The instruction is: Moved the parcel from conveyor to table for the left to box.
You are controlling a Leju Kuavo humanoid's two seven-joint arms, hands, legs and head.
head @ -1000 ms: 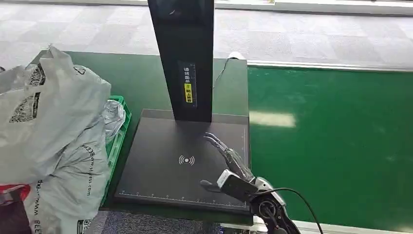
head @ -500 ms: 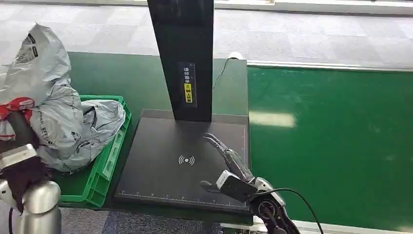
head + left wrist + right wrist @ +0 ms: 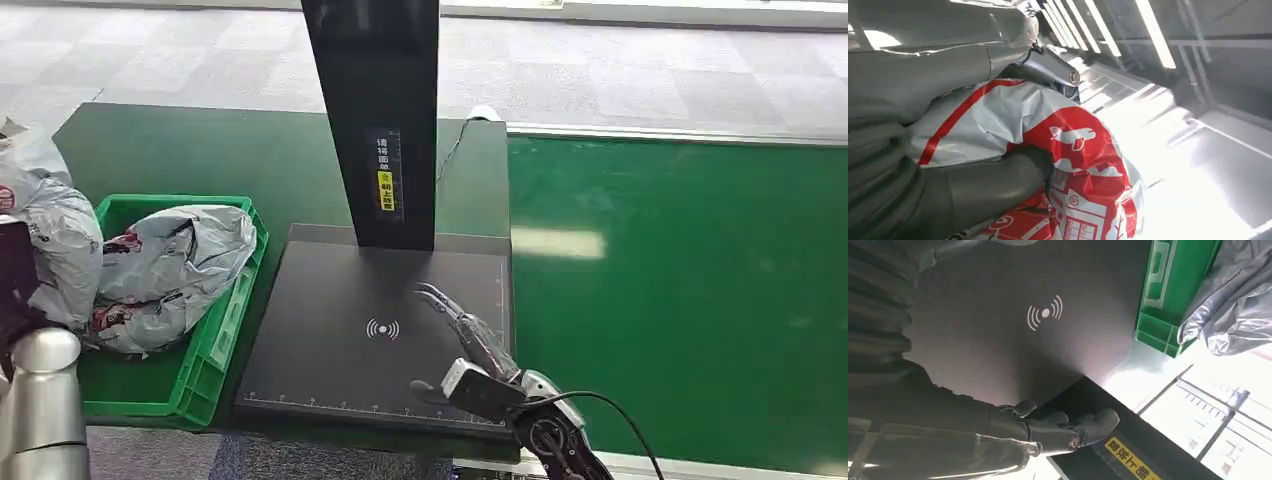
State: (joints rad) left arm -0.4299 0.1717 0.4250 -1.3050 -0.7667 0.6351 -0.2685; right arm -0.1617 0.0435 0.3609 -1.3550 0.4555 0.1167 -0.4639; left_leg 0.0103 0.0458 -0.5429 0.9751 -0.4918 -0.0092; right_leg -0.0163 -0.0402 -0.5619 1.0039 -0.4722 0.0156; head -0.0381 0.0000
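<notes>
Parcel (image 3: 1068,165) swung leftward, crumpled; long axis unclear; left robot hand (image 3: 973,185) gripping.

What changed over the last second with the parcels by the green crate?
The left hand carried its grey-and-red plastic mailer down and left, off toward the picture's edge, uncovering the green plastic crate and the crumpled grey bag lying in it. The right hand stayed open over the black scanner pad.

A black scanner pad (image 3: 340,330) with a white wireless symbol (image 3: 383,328) lies directly under the right fingers (image 3: 462,322). A black post (image 3: 375,110) with a yellow label (image 3: 386,190) rises just beyond their tips. Grey carpet floor (image 3: 620,80) lies far beyond.
</notes>
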